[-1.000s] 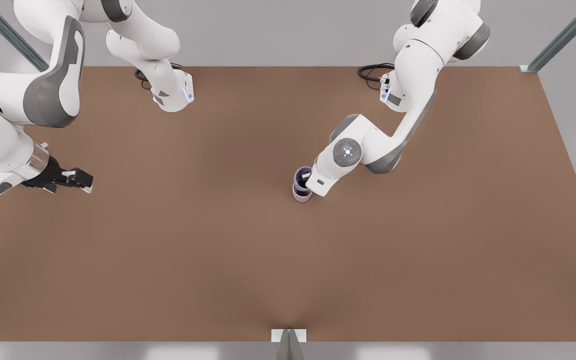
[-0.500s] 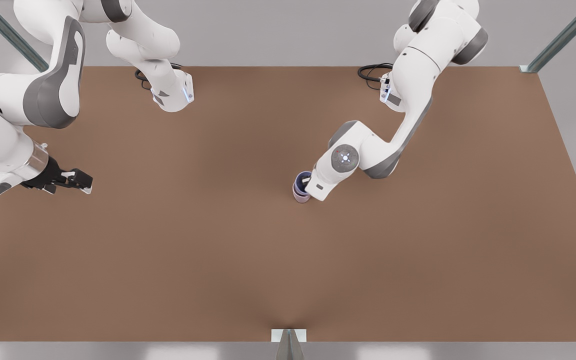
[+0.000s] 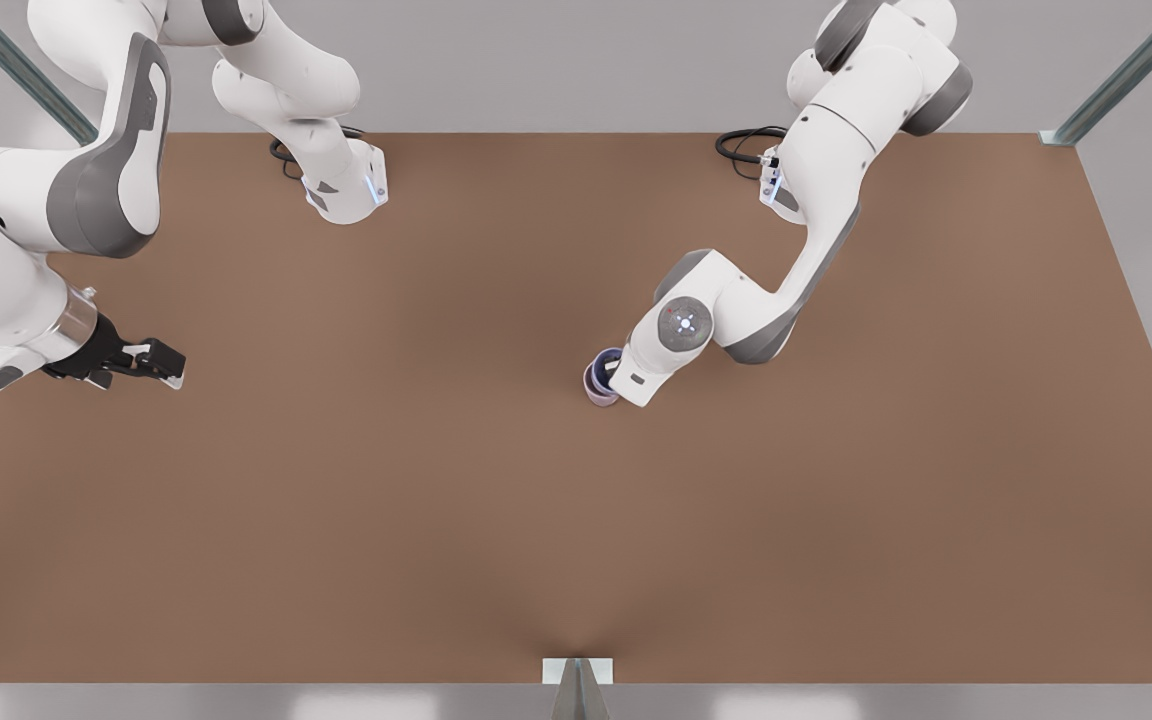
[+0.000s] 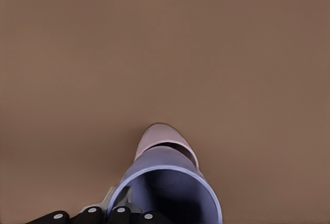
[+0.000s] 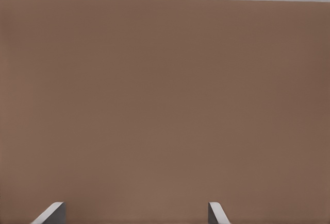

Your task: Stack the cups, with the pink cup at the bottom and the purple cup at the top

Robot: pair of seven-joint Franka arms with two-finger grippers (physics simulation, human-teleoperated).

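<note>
Purple cup (image 3: 601, 366): sitting just right of centre in the front view, nested in the pink cup (image 3: 600, 396), of which a pale band is showing below it; both are standing on the brown counter (image 3: 436, 500). In the left wrist view the purple cup (image 4: 167, 188) is lying at the lower middle of the frame, its near rim cut off by the frame edge, with the pink cup (image 4: 162, 137) peeking out beyond it; how deep the one is seated in the other is hard to make out.

Left pincer (image 3: 618, 372): reaching down at the cups' right side in the front view, largely hidden under its own white wrist. One finger (image 4: 105, 203) is lying against the purple cup's outer wall and dark pads are crossing its rim, so the pincer is grasping the purple cup by the wall.

Right pincer (image 3: 158, 362): hanging at the middle left of the front view, well apart from the cups, this arm waiting. Its two fingertips (image 5: 50, 212) are showing spread apart at the lower edge of the right wrist view, released, with bare counter between them
</note>
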